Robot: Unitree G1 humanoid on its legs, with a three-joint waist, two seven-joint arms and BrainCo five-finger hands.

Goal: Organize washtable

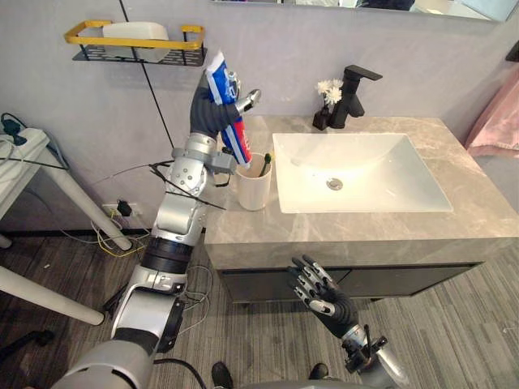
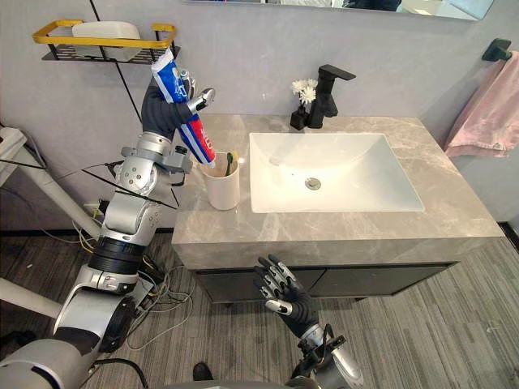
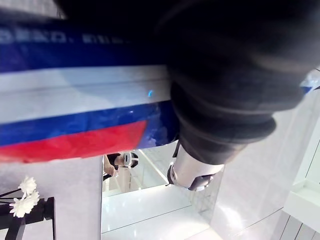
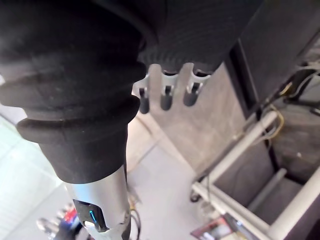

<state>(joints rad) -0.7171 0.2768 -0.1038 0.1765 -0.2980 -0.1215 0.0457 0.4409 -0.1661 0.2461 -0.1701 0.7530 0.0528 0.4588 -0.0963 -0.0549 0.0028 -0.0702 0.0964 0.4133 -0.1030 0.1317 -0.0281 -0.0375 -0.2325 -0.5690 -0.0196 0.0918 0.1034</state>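
Note:
My left hand is raised over the left end of the marble washtable, shut on a blue, white and red toothpaste tube. The tube slants down, its lower end just above a cream cup that holds a toothbrush with a green head. The left wrist view shows the same tube pressed against the hand's dark cover. My right hand hangs below the counter's front edge, in front of the dark cabinet, with relaxed spread fingers and nothing in it.
A white basin fills the counter's middle. A black faucet and a small vase of white flowers stand behind it. A yellow-railed wall shelf hangs at upper left. A pink towel hangs on the right.

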